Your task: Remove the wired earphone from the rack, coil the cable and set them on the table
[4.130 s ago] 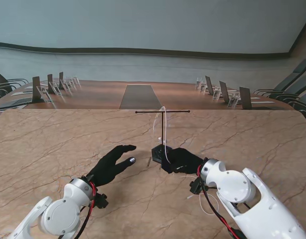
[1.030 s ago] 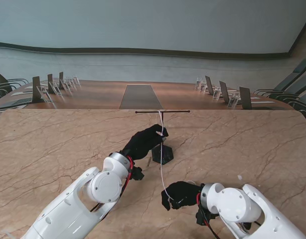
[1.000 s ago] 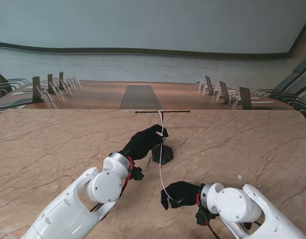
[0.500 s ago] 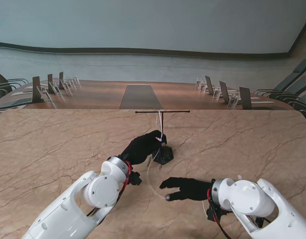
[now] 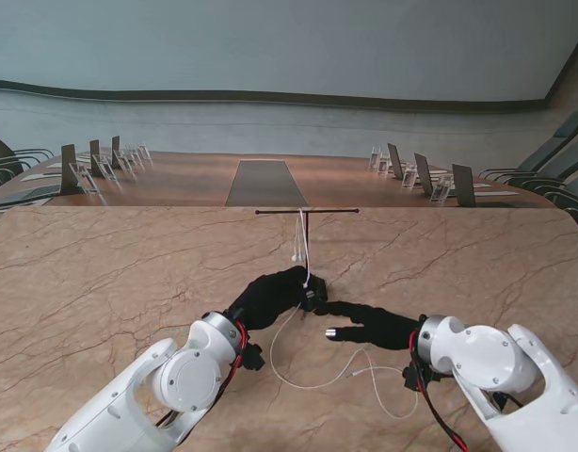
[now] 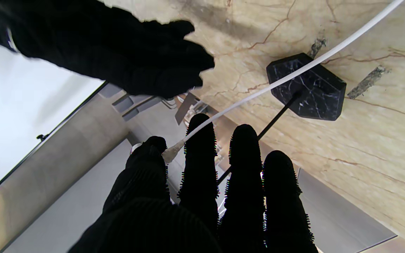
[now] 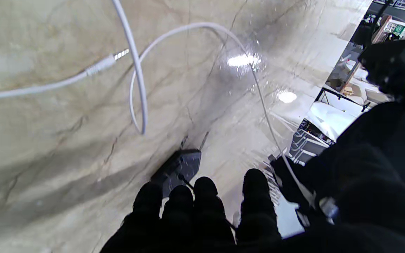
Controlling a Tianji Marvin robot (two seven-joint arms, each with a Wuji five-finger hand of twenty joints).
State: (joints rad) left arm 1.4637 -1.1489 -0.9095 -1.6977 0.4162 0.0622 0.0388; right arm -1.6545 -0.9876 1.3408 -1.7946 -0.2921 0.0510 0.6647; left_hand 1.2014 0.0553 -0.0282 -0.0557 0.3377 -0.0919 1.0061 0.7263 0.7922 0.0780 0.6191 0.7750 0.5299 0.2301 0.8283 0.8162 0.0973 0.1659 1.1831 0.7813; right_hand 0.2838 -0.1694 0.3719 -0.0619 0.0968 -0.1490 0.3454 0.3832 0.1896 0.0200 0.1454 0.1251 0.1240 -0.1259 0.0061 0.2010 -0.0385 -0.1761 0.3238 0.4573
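The black T-shaped rack [image 5: 306, 211] stands mid-table on a dark marble base [image 6: 306, 86]. The white earphone's thin wires hang over its bar, and the earbuds [image 5: 296, 253] dangle beside the post. My left hand [image 5: 270, 295] is at the rack's base, thumb and index finger pinched on the earphone cable [image 6: 294, 75] at its splitter. From there the cable [image 5: 298, 381] falls slack and loops on the table, ending in the jack plug [image 7: 118, 56]. My right hand [image 5: 369, 325] reaches toward the base with fingers [image 7: 202, 200] spread and nothing in them.
The marble table top [image 5: 101, 273] stretches wide on both sides. Beyond its far edge stands a long conference table [image 5: 261, 179] with chairs and name stands. The right forearm [image 5: 477, 363] lies over part of the cable loop.
The right hand let go of the cable and moved away from me, toward the rack base. The cable dropped into a loose loop on the table. The left hand sank slightly, still pinching.
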